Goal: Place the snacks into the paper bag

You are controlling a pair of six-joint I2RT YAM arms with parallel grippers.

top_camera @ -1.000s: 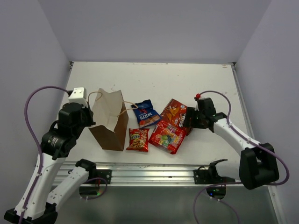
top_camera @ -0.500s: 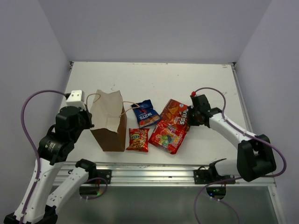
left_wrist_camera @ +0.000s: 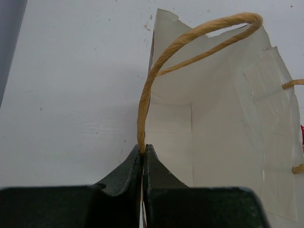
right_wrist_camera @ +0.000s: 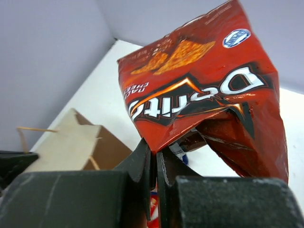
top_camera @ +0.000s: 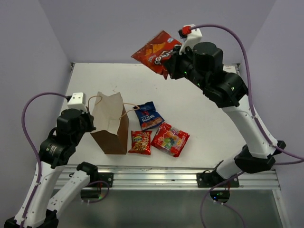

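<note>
High above the table's far middle hangs the large red-orange chip bag (top_camera: 156, 50) (right_wrist_camera: 204, 90), pinched at one corner by my right gripper (top_camera: 170, 66) (right_wrist_camera: 155, 154). The brown paper bag (top_camera: 110, 122) (left_wrist_camera: 218, 142) stands at the left with its mouth open. My left gripper (left_wrist_camera: 142, 148) (top_camera: 90, 124) is shut on its left edge at the foot of a twisted handle (left_wrist_camera: 156, 61). On the table lie the small blue bag (top_camera: 149, 115), the small red-yellow packet (top_camera: 140, 142) and the red candy-print packet (top_camera: 170, 138).
Grey walls close in the white table (top_camera: 156, 80) on three sides. A metal rail (top_camera: 156, 176) with both arm bases runs along the near edge. A purple cable loops from each arm.
My right gripper closed on the chip bag and lifted it from the table, up and toward the far middle. The left gripper and the paper bag stayed put.
</note>
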